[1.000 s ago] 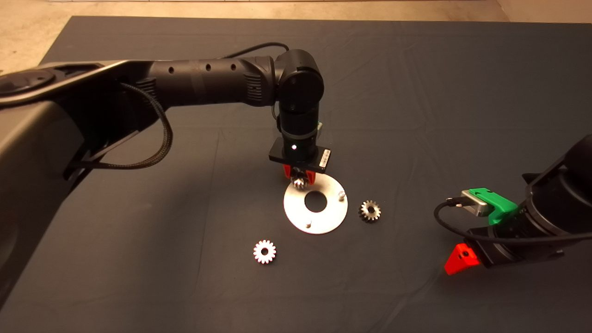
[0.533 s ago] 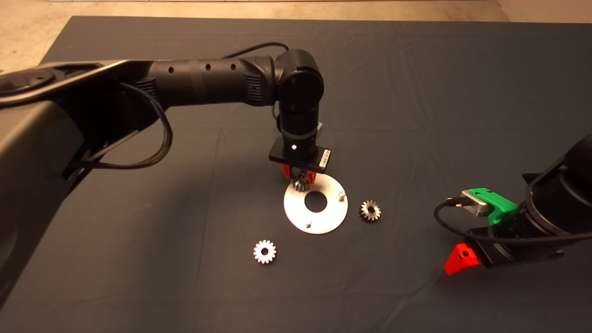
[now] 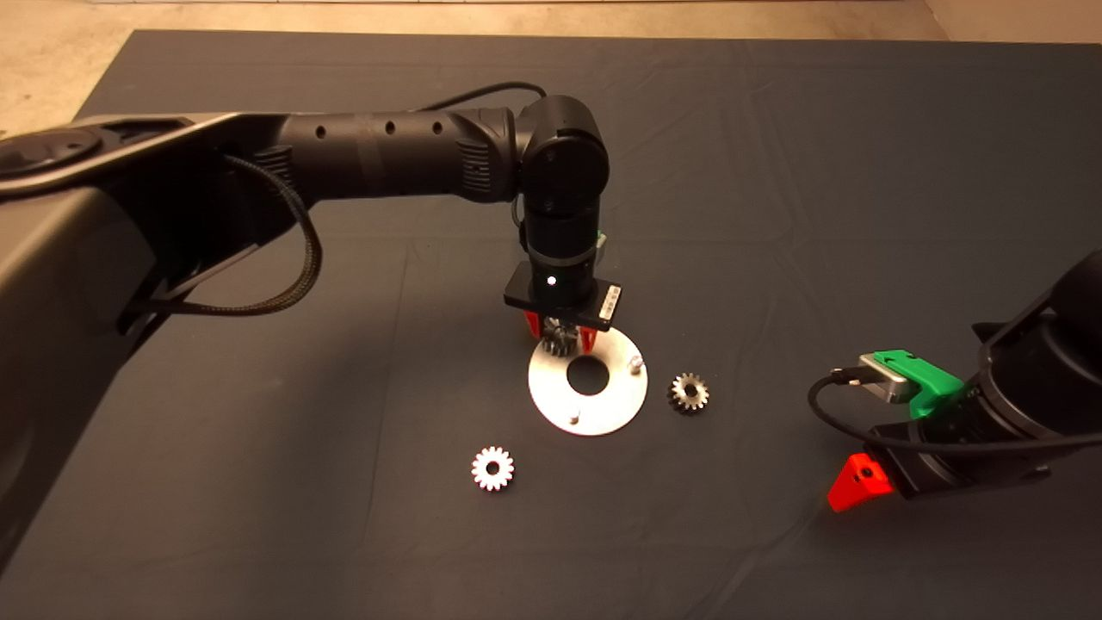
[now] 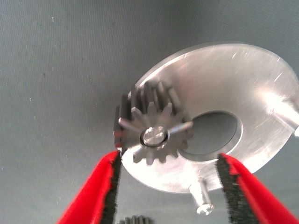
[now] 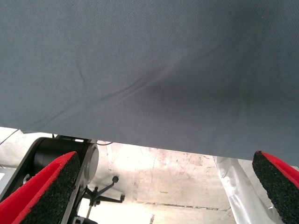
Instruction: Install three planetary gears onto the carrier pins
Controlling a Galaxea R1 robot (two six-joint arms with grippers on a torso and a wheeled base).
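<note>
Sticker on my left wrist plate (image 3: 609, 301): dark marks, maybe print, too small to read.
Readable text elsewhere: none I can find.

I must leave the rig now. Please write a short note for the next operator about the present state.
Left tool: open, fingers on either side of the first gear, touching nothing.
Right tool: open, parked at the mat's lower right.
Done: the first gear sits on one pin of the disc.
Left: two pins are bare. One loose gear lies right of the disc, another lower left of it; both are flat on the mat.
</note>
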